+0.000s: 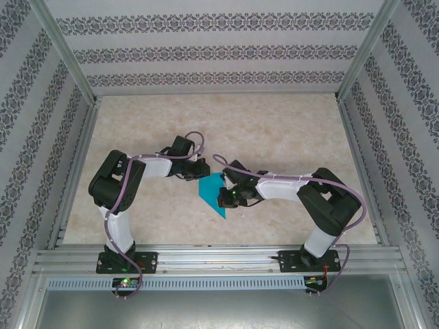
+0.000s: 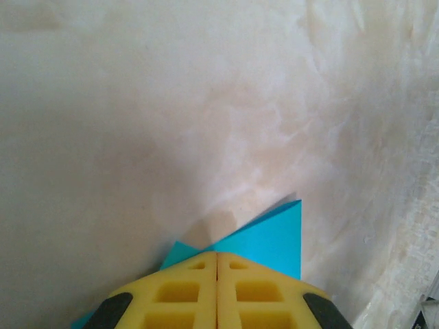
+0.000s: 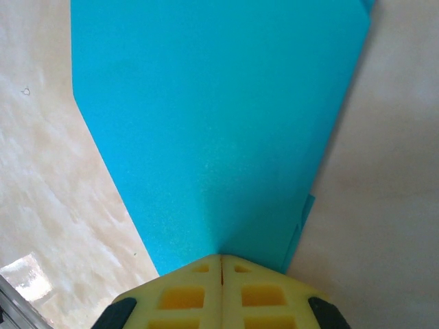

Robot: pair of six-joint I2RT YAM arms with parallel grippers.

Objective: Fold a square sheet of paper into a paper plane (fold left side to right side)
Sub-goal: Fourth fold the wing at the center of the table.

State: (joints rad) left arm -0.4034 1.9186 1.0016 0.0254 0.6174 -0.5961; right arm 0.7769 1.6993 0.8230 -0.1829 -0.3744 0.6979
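Your left hand (image 2: pixel 217 255) is closed, fingers pressed together, with its tips over a corner of the folded sheet of paper (image 2: pixel 274 240), which pokes out just ahead of them. Your right hand (image 3: pixel 221 258) is closed too, at the narrow end, with the sheet widening away in front. Whether either hand pinches it, I cannot tell. It lies on the surface (image 1: pixel 274 130) between both hands. Expect it to be light, limp and slippery: pin it near a crease and lift only by an edge.

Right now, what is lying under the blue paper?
The beige marbled table is under the blue paper. In the right wrist view a lower fold of the same paper peeks out at one edge. What lies between the layers is covered.
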